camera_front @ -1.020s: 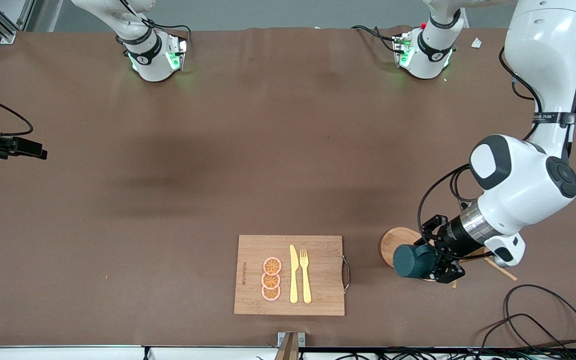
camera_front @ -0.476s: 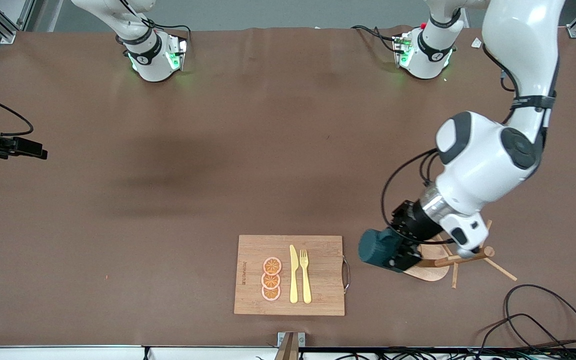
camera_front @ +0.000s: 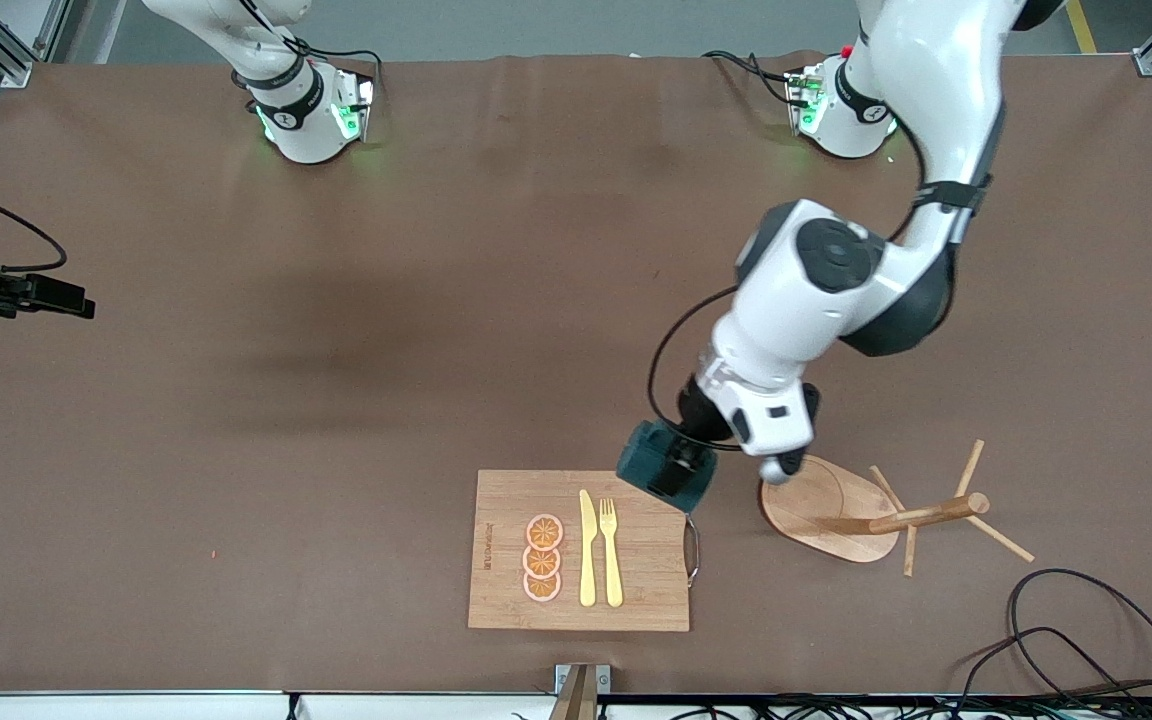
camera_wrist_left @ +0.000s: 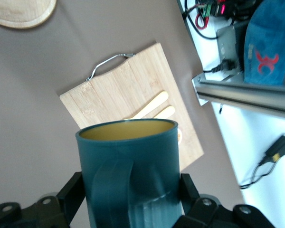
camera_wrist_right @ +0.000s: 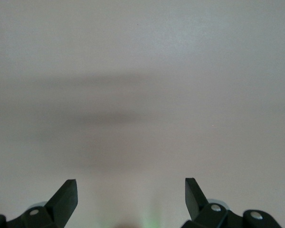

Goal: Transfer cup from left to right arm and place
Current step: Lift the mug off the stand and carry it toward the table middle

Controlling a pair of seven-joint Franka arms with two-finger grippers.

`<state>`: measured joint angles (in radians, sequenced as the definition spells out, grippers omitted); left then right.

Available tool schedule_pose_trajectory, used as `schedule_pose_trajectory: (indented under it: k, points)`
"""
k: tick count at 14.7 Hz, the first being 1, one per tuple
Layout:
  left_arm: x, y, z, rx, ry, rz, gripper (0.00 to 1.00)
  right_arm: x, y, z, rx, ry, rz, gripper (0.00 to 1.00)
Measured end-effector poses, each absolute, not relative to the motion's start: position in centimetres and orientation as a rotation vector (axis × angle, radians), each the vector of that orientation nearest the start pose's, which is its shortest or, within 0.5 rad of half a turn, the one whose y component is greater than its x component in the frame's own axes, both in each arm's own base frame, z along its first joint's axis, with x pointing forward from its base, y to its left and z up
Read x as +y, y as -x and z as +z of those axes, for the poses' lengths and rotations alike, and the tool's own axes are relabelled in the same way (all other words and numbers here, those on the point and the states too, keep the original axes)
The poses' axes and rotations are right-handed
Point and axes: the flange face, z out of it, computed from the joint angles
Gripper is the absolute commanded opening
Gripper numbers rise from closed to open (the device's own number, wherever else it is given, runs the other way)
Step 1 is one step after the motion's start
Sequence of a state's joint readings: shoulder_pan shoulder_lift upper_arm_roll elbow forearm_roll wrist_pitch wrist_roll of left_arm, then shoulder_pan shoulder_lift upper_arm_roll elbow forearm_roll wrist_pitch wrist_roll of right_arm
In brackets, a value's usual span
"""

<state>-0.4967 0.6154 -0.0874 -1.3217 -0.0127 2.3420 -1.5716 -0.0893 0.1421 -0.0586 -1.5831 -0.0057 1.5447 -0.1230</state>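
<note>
Handover pending: right pincer (camera_wrist_right: 131, 190) waits at the right arm's end of the worktop (camera_front: 336, 400), fingers apart and empty. Left pincer (camera_front: 684, 470) is clamped on the cup (camera_front: 652, 458), carried over the cutting board (camera_front: 506, 590) corner beside the wooden peg stand (camera_front: 836, 515). Transfer and placement remain.

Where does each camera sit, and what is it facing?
Front: high across the table, facing both bases; left claw shut on the dark teal cylindrical cup.
Left wrist: on that arm, over the rectangular bamboo cutting board; claw fingers flank the cup.
Right wrist: facing bare brown table; open claw.
Shared: cup, board.
</note>
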Motion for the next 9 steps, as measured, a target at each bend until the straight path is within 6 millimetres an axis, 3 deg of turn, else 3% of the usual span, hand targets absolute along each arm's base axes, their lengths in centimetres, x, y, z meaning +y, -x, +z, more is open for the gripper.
schedule_pose_trajectory:
  k: [4,7,9]
  points:
    - [-48.2,-60.1,38.9,-1.471,3.077,-0.461,0.49,-8.5,-58.0,53.5,0.038,3.118,0.283,1.0]
    - [-54.7,-55.2,36.1,-1.177,3.122,-0.659,0.48,-8.5,-58.0,53.5,0.038,3.118,0.284,1.0]
    - [-57.9,-52.1,33.6,-0.957,3.112,-0.782,0.48,-8.5,-58.0,53.5,0.038,3.118,0.284,1.0]
